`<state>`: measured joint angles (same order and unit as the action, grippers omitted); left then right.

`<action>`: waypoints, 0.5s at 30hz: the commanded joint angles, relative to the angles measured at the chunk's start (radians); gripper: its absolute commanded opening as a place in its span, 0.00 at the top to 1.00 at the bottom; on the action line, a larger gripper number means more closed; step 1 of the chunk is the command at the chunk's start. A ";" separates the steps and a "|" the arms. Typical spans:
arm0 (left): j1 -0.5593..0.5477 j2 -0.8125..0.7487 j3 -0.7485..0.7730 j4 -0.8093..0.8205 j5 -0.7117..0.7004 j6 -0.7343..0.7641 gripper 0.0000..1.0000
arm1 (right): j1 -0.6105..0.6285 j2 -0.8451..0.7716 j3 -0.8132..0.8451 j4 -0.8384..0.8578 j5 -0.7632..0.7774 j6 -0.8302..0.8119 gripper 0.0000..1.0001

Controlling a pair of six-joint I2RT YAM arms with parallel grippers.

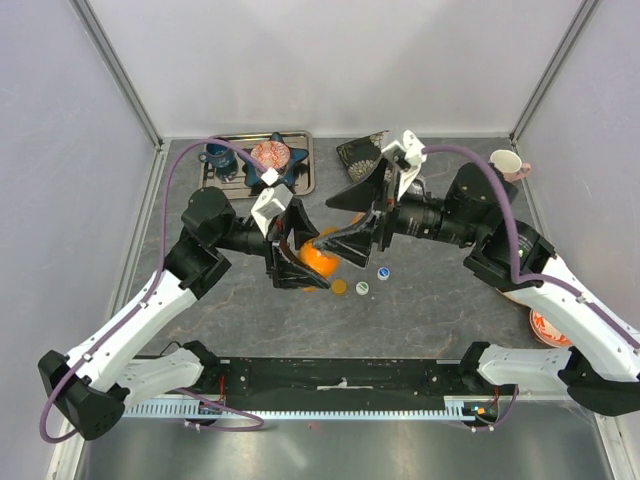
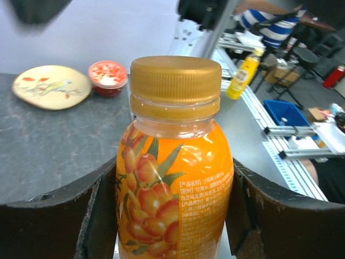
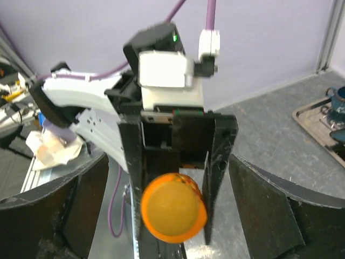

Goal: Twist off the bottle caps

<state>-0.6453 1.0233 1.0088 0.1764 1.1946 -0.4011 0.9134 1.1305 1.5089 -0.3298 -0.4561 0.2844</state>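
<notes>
**Juice bottle [image 2: 172,178] gripped by the left claw [image 2: 170,216], right claw [image 3: 172,208] spread open before it.**
At centre frame above the grey worktop [image 1: 430,310], the juice bottle is clamped between the left claw's jaws, its screwed-on cap [image 2: 175,81] faced by the wide-open right claw without contact. Lower right of the bottle, a loose orange cap [image 1: 339,286], a green-and-white cap [image 1: 362,288] and a blue-and-white cap [image 1: 383,272] are laid.

Orange bottle [image 2: 172,189] held sideways between the jaws, clamped both sides. Orange cap [image 2: 175,86] on, beyond jaws. Beyond-left on surface [image 2: 54,156]: bird plate [image 2: 51,86], red-lidded tub [image 2: 108,77] just beside it.
</notes>
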 commanded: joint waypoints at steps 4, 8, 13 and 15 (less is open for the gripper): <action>-0.001 -0.037 0.021 -0.166 -0.419 0.189 0.53 | 0.002 -0.001 0.111 0.049 0.238 0.171 0.02; -0.089 -0.054 0.001 -0.227 -0.777 0.296 0.53 | 0.002 -0.002 0.100 0.006 0.479 0.249 0.04; -0.224 -0.049 -0.010 -0.258 -1.191 0.400 0.53 | 0.002 0.032 0.074 -0.049 0.620 0.289 0.08; -0.247 -0.048 -0.018 -0.256 -1.274 0.435 0.53 | 0.002 0.051 0.066 -0.052 0.631 0.302 0.09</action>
<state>-0.8516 0.9897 1.0023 -0.0742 0.2581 -0.1032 0.9138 1.1534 1.5875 -0.3561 0.0441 0.5255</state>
